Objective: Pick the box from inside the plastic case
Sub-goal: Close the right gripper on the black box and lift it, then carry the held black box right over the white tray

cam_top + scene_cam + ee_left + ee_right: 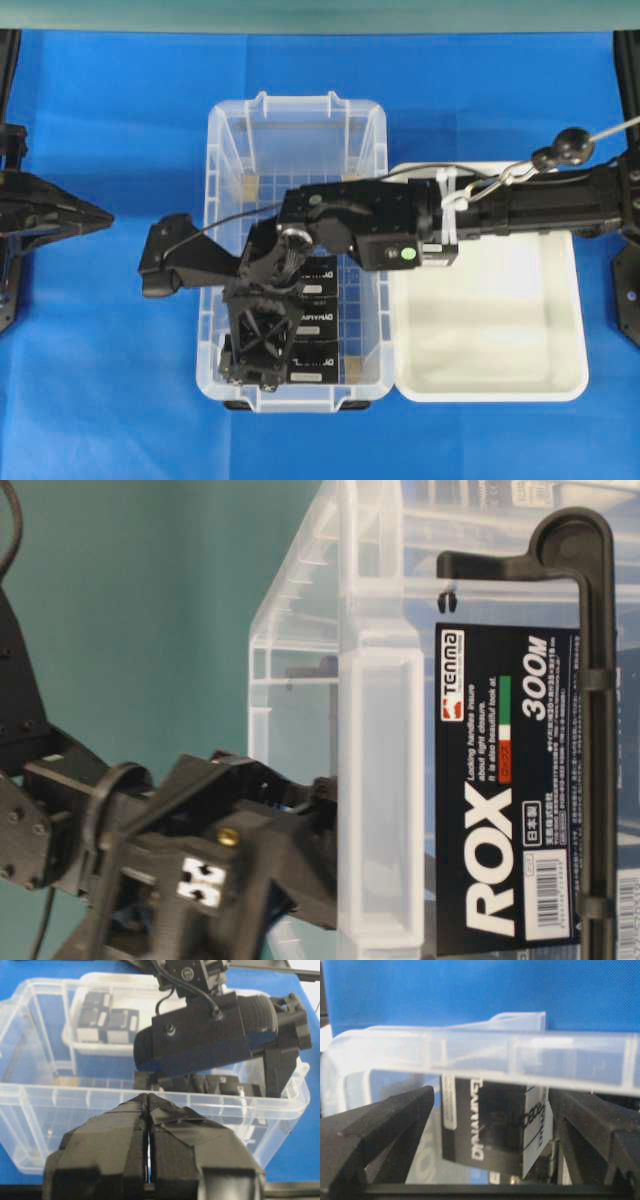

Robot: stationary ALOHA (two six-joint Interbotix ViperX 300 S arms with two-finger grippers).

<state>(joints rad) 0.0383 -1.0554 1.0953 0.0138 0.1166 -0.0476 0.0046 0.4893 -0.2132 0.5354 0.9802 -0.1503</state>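
Right claw (487,1135) was wide open, straddling the box (487,1120) inside the plastic case (225,150), holding nothing; box likely light, rigid; grip flat sides. Left claw (148,1110) closed, empty.

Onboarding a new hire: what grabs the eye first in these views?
The right arm stretching across the white tray into the clear plastic case, its open right gripper framing a black box. The left gripper sits shut outside the case, at the overhead view's left edge.
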